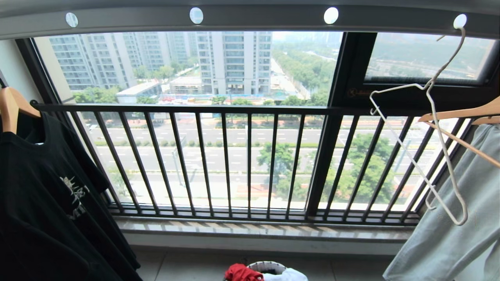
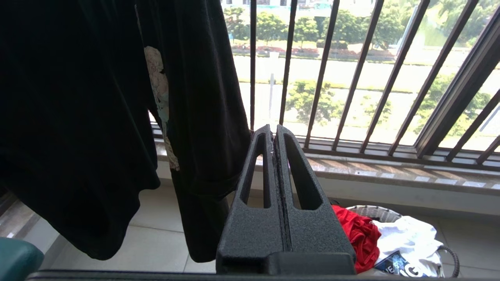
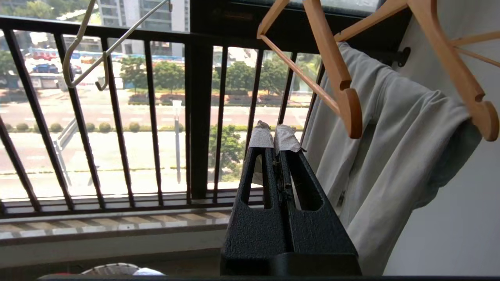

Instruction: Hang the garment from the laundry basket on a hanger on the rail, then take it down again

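Both grippers' jaws pressed together, empty; red garment (image 2: 361, 238) in laundry basket (image 2: 375, 212) beside white garment (image 2: 410, 238), print lettering unreadable.

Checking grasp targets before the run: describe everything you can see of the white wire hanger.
The hanger is thin white wire, bare, with nothing on it. Its hook sits in the rightmost round hole of the rail; below a twisted neck the triangle hangs tilted, one shoulder end high toward the window frame, the other low by the pale garment. Small notches show near its ends. In the right wrist view only one end shows, against the railing. Neither hand touches it.
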Robot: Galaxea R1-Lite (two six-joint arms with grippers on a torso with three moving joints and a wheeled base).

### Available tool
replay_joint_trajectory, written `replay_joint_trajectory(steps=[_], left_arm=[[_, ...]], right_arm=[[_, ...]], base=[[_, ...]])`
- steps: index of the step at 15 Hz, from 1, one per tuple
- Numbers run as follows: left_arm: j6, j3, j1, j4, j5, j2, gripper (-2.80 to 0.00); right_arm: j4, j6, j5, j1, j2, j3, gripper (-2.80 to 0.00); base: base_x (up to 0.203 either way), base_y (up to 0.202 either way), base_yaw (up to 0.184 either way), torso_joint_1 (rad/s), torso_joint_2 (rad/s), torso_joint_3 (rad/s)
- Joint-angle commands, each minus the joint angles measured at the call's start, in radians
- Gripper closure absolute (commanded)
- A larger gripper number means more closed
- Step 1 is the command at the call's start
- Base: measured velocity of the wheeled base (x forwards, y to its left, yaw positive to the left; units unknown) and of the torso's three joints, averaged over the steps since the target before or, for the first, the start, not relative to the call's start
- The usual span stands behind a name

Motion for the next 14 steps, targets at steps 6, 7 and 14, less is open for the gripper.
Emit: replay_joint_trajectory(steps=[6,7,14], left_arm=[[-0.047,0.002,0.000,-0.004,0.003,0.001,0.00],[-0.059,0.002,0.000,-0.004,0.003,0.001,0.00],[-0.060,0.002,0.000,-0.004,0.003,0.001,0.00]], right_arm=[[-0.320,0.002,0.191,0.000,-0.027,0.407,0.00],[-0.361,-0.028,0.213,0.000,-0.027,0.457,0.00],[-0.263,0.042,0.272,0.001,-0.027,0.463,0.00]], base=[[0.000,0.000,0.000,0.000,0.00,0.000],[0.000,0.000,0.000,0.000,0.00,0.000],[0.000,0.000,0.000,0.000,0.00,0.000]])
